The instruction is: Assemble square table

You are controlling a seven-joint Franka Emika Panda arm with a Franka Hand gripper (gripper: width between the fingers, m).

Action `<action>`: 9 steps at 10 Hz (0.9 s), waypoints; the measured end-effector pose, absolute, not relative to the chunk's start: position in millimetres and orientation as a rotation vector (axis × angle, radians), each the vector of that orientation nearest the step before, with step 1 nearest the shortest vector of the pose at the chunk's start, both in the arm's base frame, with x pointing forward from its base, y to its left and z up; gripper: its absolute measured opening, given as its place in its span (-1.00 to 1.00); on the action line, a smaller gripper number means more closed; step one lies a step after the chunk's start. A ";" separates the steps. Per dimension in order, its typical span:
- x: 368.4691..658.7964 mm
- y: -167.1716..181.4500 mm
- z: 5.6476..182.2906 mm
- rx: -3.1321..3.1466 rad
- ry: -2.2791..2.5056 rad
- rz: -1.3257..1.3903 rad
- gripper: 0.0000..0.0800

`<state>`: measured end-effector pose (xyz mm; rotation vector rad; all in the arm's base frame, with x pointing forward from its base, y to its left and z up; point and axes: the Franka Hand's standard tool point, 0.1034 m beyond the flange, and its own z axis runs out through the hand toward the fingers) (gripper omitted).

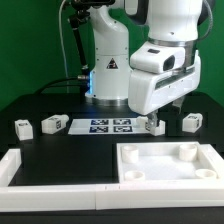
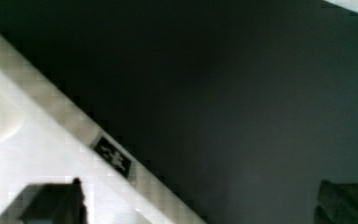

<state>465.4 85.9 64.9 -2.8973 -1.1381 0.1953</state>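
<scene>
While the square table's slab [image 1: 160,168] lies at lower right beside a border rail [image 1: 50,168] at lower left, four legs [image 1: 53,124] and the marker board [image 1: 103,125] line mid-frame. Above them at right, the gripper [image 2: 202,200] hangs spread wide, holding nothing.

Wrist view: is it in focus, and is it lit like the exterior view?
Wrist view: blurred throughout; the tag on the white tabletop is unreadable, the black table dim with a faint sheen. Exterior view: sharper and brightly lit; the tabletop looks nearly washed out, with soft shadows in its sockets.
</scene>
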 end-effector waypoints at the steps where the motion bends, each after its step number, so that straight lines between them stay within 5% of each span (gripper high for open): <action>1: 464.2 87.7 64.7 -2.949 -0.992 0.198 0.62; 4: 419.0 116.3 58.0 -3.099 -0.194 0.328 0.62; 9: 418.1 126.9 60.0 -3.074 0.382 0.373 0.62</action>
